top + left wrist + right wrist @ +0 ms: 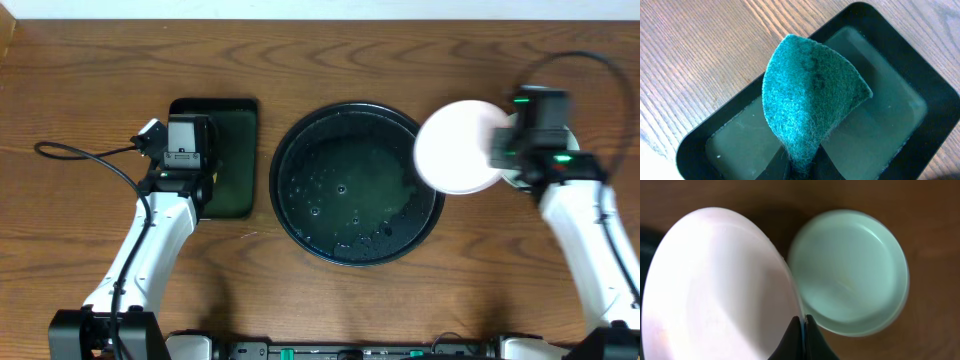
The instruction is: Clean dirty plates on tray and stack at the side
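Observation:
My right gripper (803,322) is shut on the rim of the white plate (715,290) and holds it tilted in the air. In the overhead view the white plate (455,148) hangs over the right rim of the round black tray (290,200), with my right gripper (500,150) at its right edge. A mint plate (850,270) lies on the wooden tabletop to the right of the white one, mostly hidden under the arm from overhead. Only one mint plate shows. The round tray holds only water drops. My left gripper (802,167) is shut on the teal sponge (810,100).
The sponge hangs over a rectangular black tray (935,100) with a film of liquid in it. This tray (235,150) stands left of the round tray. My left arm's cable (80,155) loops in the air at the far left.

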